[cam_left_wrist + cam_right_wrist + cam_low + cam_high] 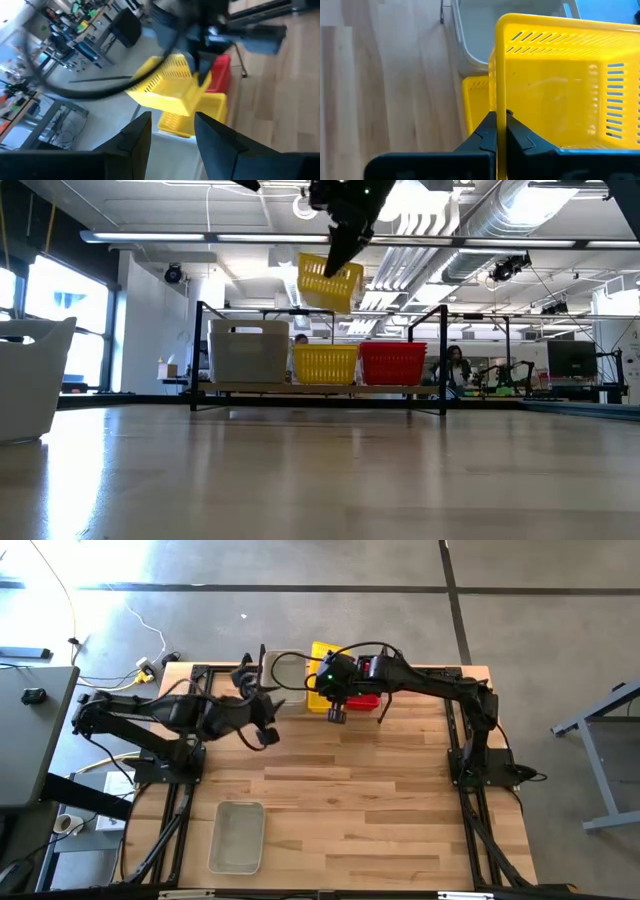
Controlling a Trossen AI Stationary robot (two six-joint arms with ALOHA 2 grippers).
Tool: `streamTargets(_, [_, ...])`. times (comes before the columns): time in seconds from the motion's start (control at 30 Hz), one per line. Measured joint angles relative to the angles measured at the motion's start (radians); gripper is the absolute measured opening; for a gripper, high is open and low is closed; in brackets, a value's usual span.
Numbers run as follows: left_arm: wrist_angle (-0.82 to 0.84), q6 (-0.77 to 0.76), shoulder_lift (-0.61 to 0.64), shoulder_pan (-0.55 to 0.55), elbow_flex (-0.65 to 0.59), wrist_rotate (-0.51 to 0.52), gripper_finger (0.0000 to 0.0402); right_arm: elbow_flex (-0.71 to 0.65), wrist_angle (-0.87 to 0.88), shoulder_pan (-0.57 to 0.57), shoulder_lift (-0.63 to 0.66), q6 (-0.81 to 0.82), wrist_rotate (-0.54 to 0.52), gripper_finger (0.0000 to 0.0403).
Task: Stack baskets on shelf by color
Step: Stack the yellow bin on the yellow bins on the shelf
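1. A yellow basket point(330, 283) hung tilted in the air at upper centre of the low view, above the shelf point(320, 388).
2. The right gripper point(500, 131) was clamped on that basket's rim, fingers pressed together on the yellow wall.
3. On the shelf below stood a grey-white basket point(248, 352), a second yellow basket point(325, 364) and a red basket point(393, 363), side by side from left to right.
4. The left gripper point(172, 131) hovered left of the shelf in the high view, fingers apart, nothing between them.
5. Another grey-white basket point(237, 835) lay alone on the table point(350, 810), lower left of the high view.
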State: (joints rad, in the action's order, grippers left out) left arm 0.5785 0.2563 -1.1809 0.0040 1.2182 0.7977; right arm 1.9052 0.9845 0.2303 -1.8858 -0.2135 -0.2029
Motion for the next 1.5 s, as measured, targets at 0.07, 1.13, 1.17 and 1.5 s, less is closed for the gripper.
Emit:
streamTargets(0.07, [0.0,0.017,0.024,0.023,0.0,-0.001,0.0138,-0.029,-0.046,0.007,0.0,-0.018,0.001,0.0])
streamTargets(1.13, [0.003,0.069,0.076,0.207,0.0,-0.122,0.0137,-0.337,-0.315,0.061,-0.002,-0.107,0.04,0.0])
streamTargets(1.17, [0.003,0.069,0.076,0.207,0.0,-0.122,0.0137,-0.337,-0.316,0.064,-0.001,-0.111,0.04,0.0])
streamTargets(1.5, [0.008,0.069,0.076,0.207,-0.001,-0.122,0.0137,-0.337,-0.316,0.076,-0.001,-0.147,0.05,0.0])
